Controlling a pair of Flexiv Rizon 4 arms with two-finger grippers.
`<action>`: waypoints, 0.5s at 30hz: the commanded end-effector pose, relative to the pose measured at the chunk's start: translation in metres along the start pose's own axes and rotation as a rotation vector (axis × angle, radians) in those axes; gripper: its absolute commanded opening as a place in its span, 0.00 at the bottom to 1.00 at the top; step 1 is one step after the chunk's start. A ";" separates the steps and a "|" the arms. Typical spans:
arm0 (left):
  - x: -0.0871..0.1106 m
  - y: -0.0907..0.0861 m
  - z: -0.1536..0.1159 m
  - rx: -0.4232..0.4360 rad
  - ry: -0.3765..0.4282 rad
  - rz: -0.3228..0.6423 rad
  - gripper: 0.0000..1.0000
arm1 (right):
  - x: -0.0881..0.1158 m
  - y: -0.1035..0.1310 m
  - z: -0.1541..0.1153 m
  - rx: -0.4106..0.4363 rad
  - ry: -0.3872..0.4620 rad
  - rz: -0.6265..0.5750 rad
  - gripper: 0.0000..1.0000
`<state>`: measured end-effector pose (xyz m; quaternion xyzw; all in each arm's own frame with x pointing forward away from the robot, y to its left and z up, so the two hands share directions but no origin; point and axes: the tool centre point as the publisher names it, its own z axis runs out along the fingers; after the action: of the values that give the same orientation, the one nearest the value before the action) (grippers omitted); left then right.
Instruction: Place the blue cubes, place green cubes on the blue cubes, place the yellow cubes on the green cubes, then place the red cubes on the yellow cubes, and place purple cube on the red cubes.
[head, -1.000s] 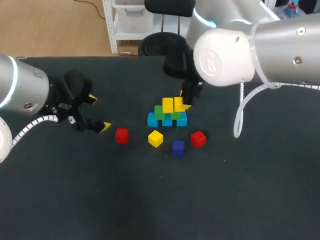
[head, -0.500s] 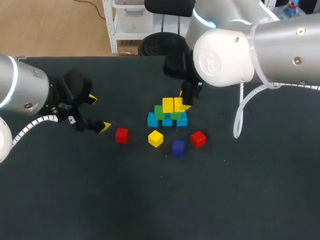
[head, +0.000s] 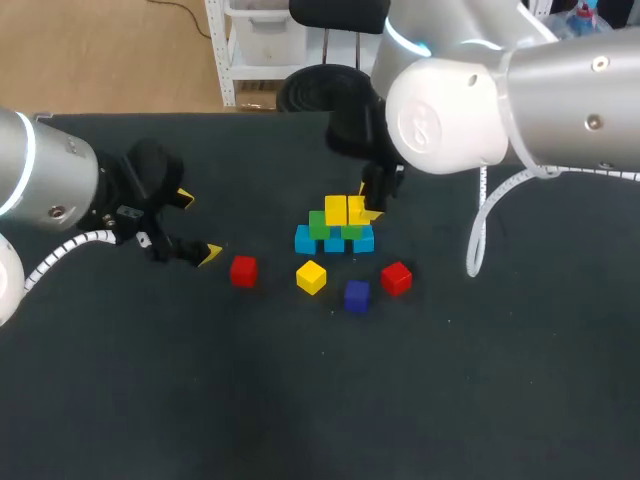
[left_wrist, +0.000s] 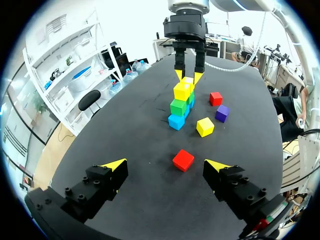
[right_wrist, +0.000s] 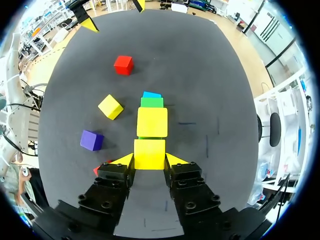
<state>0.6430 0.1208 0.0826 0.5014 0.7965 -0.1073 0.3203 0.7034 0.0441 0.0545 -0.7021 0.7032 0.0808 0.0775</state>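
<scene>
From the right wrist, a red cube (right_wrist: 101, 166) is mostly hidden behind the right gripper (right_wrist: 149, 161). The held yellow cube (right_wrist: 149, 150) and its yellow neighbour (right_wrist: 152, 122) cover the green cubes (right_wrist: 151, 102) and blue cubes (right_wrist: 152, 94); only thin edges show.

My 2 arms, left arm (head: 40, 185) & right arm (head: 500, 90): silver-grey rounded shells, pale blue ring at joint, few small dark screws, 1 white ribbed cable ea. Left gripper (left_wrist: 165, 165), right gripper (right_wrist: 150, 160): matt black blocks w/ bolt heads, yellow wedge tips.
</scene>
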 end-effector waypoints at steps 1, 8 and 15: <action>0.001 0.000 0.000 0.001 -0.004 0.001 1.00 | -0.001 -0.001 0.001 -0.001 0.001 0.001 0.00; 0.001 0.000 0.000 0.001 -0.004 0.001 1.00 | -0.001 -0.001 0.001 0.000 0.002 0.001 0.00; 0.001 0.000 0.000 0.001 -0.004 0.001 1.00 | -0.001 -0.001 0.001 0.001 0.004 -0.001 0.13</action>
<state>0.6430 0.1208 0.0826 0.5014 0.7965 -0.1073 0.3203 0.7035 0.0442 0.0542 -0.7027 0.7029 0.0792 0.0768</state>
